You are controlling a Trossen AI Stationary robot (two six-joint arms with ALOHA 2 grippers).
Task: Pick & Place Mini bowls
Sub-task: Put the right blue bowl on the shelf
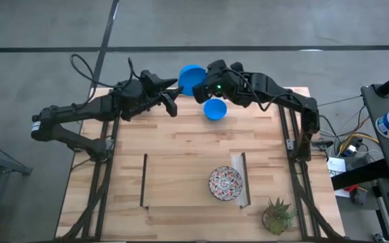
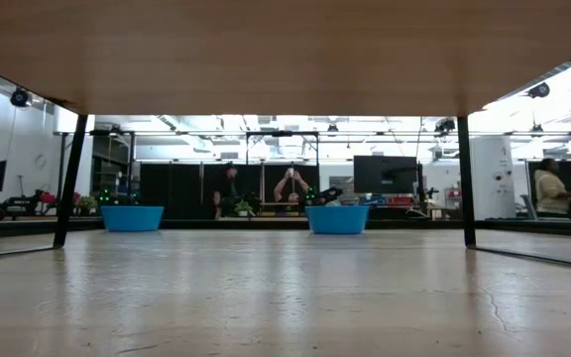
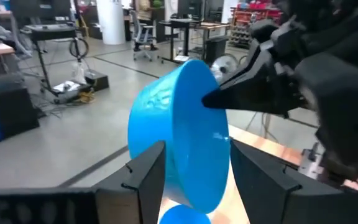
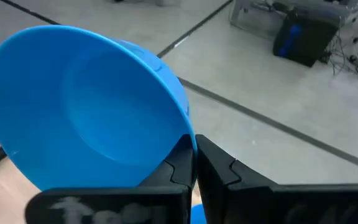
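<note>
A plain blue mini bowl (image 1: pixel 191 77) hangs tipped on its side above the table's far edge, with my right gripper (image 4: pixel 194 144) shut on it. My left gripper (image 3: pixel 194 152) is open, one finger on either side of this bowl's lower body (image 3: pixel 191 168). In the low view, two more blue bowls (image 2: pixel 132 218) (image 2: pixel 337 219) rest on their bases near the far edge. The high view shows only one of them (image 1: pixel 215 109). A red-patterned white bowl (image 1: pixel 225 182) sits near the front. My right gripper pinches the blue bowl's rim (image 4: pixel 184 127), one finger inside the bowl and one outside. Its fingers (image 3: pixel 229 96) come from the table's right, slanting a little downward. The bowl is lifted clear and tipped, its mouth toward my right arm. My left gripper: I cannot tell whether its fingers (image 3: pixel 148 171) touch the bowl.
Two dark upright bars (image 1: pixel 144 179) (image 1: pixel 246 177) flank the patterned bowl. A small green plant (image 1: pixel 277 214) stands at the near right corner. Bare wood (image 1: pixel 181 135) lies between the bars and the arms. People stand in the room beyond the table.
</note>
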